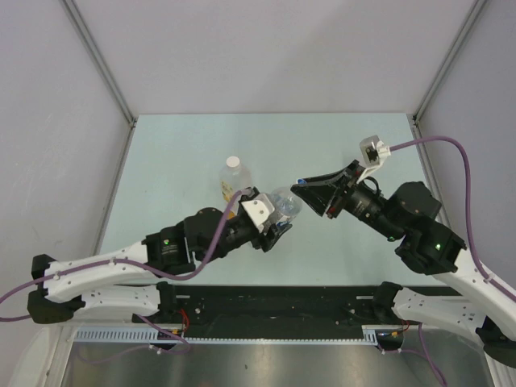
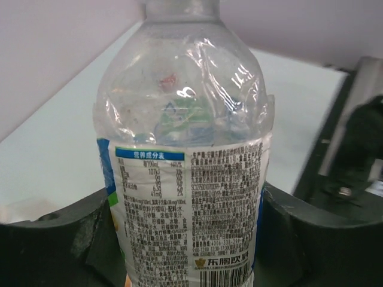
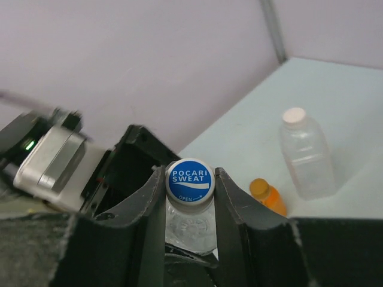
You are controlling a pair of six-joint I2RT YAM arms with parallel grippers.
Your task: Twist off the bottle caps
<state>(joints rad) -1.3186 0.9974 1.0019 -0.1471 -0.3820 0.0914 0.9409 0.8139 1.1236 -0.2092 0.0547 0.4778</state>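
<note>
Black fingers [image 2: 54, 245] of the left end effector [image 2: 187, 239] clamp the clear plastic bottle with a blue-and-white printed label [image 2: 185, 179] around its label, a detail only the left wrist view shows. The right wrist view shows the right end effector [image 3: 189, 203] pinching that bottle's round blue plastic cap [image 3: 189, 178]. Beyond the held bottle, on the pale desk [image 3: 347, 89], are a clear white-capped bottle [image 3: 306, 156] and, just beside it, a small orange bottle [image 3: 267, 196].
</note>
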